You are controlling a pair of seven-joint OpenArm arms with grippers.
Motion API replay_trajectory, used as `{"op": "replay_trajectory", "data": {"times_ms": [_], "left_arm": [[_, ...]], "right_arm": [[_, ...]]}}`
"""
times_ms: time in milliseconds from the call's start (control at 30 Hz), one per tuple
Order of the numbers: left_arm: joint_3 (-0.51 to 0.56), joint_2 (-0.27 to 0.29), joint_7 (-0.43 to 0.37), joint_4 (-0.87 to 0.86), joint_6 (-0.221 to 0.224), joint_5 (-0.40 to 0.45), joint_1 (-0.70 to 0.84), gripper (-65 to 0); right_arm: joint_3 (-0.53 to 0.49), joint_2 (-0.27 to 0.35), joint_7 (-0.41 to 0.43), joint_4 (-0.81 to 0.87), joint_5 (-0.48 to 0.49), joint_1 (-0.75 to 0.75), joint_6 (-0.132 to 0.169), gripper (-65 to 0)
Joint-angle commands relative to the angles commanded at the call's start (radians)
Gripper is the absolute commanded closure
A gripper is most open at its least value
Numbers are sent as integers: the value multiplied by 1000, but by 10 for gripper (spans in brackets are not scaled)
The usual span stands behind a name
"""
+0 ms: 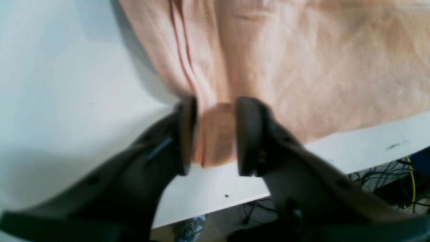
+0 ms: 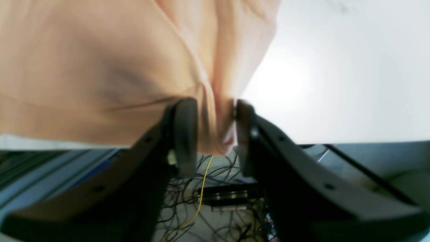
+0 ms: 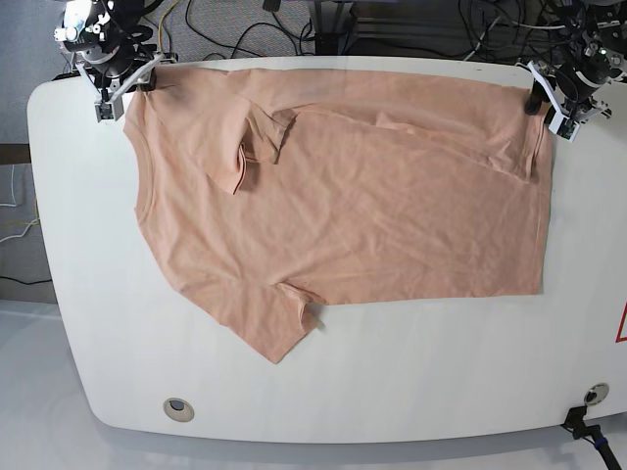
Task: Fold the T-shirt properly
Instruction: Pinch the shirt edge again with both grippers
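The peach-pink T-shirt (image 3: 333, 186) lies spread on the white table (image 3: 411, 382), wrinkled, one sleeve folded over its upper part and the other sleeve pointing toward the front. My left gripper (image 3: 538, 100) is shut on the shirt's far right corner; in the left wrist view the gripper (image 1: 211, 134) pinches a bunched fold of the T-shirt (image 1: 302, 67). My right gripper (image 3: 145, 82) is shut on the far left corner by the shoulder; in the right wrist view the gripper (image 2: 215, 134) clamps the T-shirt (image 2: 100, 67) at the table's edge.
Cables (image 3: 245, 29) and floor lie beyond the table's far edge, and they also show in the right wrist view (image 2: 208, 201). A round hole (image 3: 176, 405) sits near the table's front left, another hole (image 3: 596, 394) at the front right.
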Motion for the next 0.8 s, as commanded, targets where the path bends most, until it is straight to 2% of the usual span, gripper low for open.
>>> {"op": "replay_trajectory", "data": {"times_ms": [67, 167, 400, 500, 567, 633, 800], "left_arm": [[-17, 0, 0, 26, 0, 3, 0, -253], [-41, 2, 0, 54, 0, 2, 0, -269], [-71, 3, 0, 140, 0, 0, -44, -271], [-72, 3, 0, 138, 0, 3, -87, -267], [-69, 5, 0, 138, 0, 3, -100, -267], [-66, 25, 0, 137, 0, 6, -112, -267], [-43, 66, 0, 135, 0, 8, -137, -265]], "right_arm": [[0, 2, 0, 14, 0, 2, 0, -308], [0, 2, 0, 29, 0, 23, 0, -356], [-17, 9, 0, 37, 3, 114, 2, -358], [-97, 15, -2, 37, 0, 158, 2, -357], [-104, 12, -26, 37, 2, 187, 2, -357], [-106, 6, -58, 37, 2, 216, 2, -356], [-106, 5, -58, 35, 2, 249, 2, -356]]}}
